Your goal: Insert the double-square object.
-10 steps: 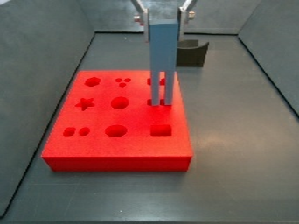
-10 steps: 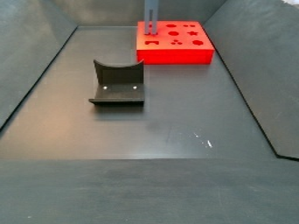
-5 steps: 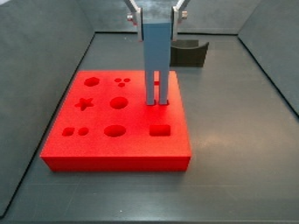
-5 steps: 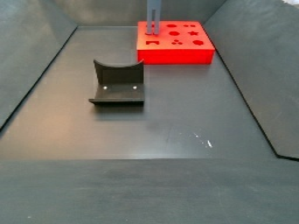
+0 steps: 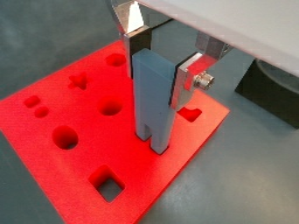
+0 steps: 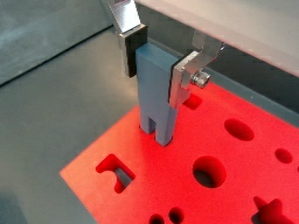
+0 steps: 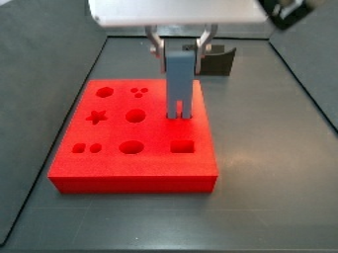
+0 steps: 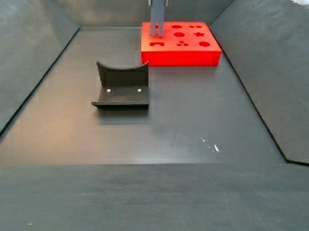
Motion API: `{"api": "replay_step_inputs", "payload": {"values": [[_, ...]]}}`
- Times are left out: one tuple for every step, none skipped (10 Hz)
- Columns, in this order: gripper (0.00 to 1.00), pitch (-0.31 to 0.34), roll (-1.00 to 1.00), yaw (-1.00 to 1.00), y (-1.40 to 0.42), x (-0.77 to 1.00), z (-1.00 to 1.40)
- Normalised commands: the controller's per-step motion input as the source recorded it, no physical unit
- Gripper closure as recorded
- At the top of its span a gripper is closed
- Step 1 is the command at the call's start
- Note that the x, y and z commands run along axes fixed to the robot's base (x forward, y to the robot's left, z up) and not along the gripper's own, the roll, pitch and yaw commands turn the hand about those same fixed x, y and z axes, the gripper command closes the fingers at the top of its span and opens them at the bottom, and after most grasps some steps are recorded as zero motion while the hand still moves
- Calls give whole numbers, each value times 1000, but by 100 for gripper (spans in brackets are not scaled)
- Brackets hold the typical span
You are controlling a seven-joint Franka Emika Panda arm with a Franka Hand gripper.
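The double-square object (image 7: pixel 180 84) is a blue-grey slab that stands upright with its two prongs sunk into holes of the red block (image 7: pixel 132 148). My gripper (image 7: pixel 180 54) is over the block's far right part and is shut on the slab's upper end. In both wrist views the slab (image 5: pixel 152 96) (image 6: pixel 158 96) sits between a dark pad and a silver finger plate (image 5: pixel 187 79) of the gripper (image 5: pixel 158 87) (image 6: pixel 155 87). Only a short part of the split shows above the block (image 5: pixel 146 171) (image 6: pixel 163 188). In a side view the slab (image 8: pixel 154 13) rises from the far block (image 8: pixel 182 56).
The red block has several other shaped holes, among them a star (image 7: pixel 95 118) and a square (image 7: pixel 184 147). A small dark grey curved holder (image 8: pixel 121 86) stands on the dark floor, behind the block in a side view (image 7: pixel 218 61). Sloping grey walls (image 7: pixel 40 109) enclose the floor.
My gripper has come down with the slab. The prongs have sunk deeper into the block's holes, and the gripper's pale body has come into a side view.
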Motion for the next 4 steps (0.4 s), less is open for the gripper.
{"api": "replay_step_inputs", "payload": {"values": [[100, -127, 210, 0, 0, 0, -771], [100, -126, 180, 0, -17, 0, -834], [100, -129, 161, 0, -37, 0, -860], [100, 0, 0, 0, 0, 0, 0]]}}
